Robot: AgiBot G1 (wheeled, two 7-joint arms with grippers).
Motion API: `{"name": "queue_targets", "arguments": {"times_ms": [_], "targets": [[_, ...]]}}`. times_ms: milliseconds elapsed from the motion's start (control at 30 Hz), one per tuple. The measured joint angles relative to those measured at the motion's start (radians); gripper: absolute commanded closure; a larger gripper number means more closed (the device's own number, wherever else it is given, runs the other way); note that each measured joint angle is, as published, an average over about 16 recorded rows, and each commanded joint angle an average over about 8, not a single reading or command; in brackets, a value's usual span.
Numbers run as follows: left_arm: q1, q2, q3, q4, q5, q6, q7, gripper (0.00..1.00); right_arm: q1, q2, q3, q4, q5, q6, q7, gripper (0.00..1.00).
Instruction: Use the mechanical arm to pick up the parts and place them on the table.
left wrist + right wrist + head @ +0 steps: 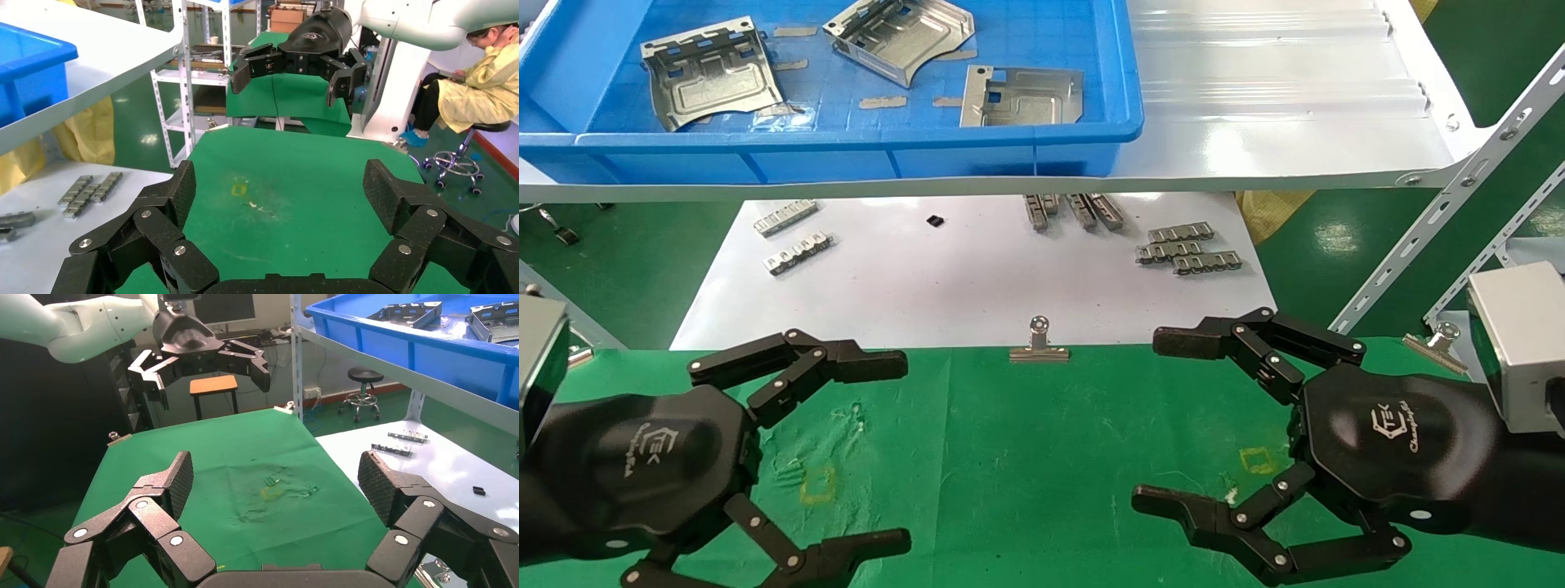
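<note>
Over wrinkled green cloth table, both black linkage pincers spread empty, left pincer, right pincer.

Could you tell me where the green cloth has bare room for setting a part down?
The table is bare between the left gripper and the right gripper, below the binder clip. The blue tray holding the parts is not crowded.

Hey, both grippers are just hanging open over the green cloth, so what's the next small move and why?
Probably start closing the right gripper where it is. All three parts lie in the blue tray on the upper shelf, the green table holds none, and both it and the left gripper are open and empty.
</note>
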Motion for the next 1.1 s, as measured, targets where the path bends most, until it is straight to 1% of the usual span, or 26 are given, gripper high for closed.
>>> {"name": "queue_targets", "arguments": {"times_ms": [200, 233, 467, 500, 1100], "targets": [[0.0, 0.0, 0.0, 0.0, 0.0, 0.0, 0.0, 0.0, 0.0, 0.0, 0.0, 0.0, 0.0, 0.0, 0.0, 0.0], [0.0, 0.0, 0.0, 0.0, 0.0, 0.0, 0.0, 0.0, 0.0, 0.0, 0.0, 0.0, 0.0, 0.0, 0.0, 0.08], [0.0, 0.0, 0.0, 0.0, 0.0, 0.0, 0.0, 0.0, 0.0, 0.0, 0.0, 0.0, 0.0, 0.0, 0.0, 0.96], [0.0, 0.0, 0.0, 0.0, 0.0, 0.0, 0.0, 0.0, 0.0, 0.0, 0.0, 0.0, 0.0, 0.0, 0.0, 1.0], [0.0, 0.0, 0.0, 0.0, 0.0, 0.0, 0.0, 0.0, 0.0, 0.0, 0.0, 0.0, 0.0, 0.0, 0.0, 1.0]]}}
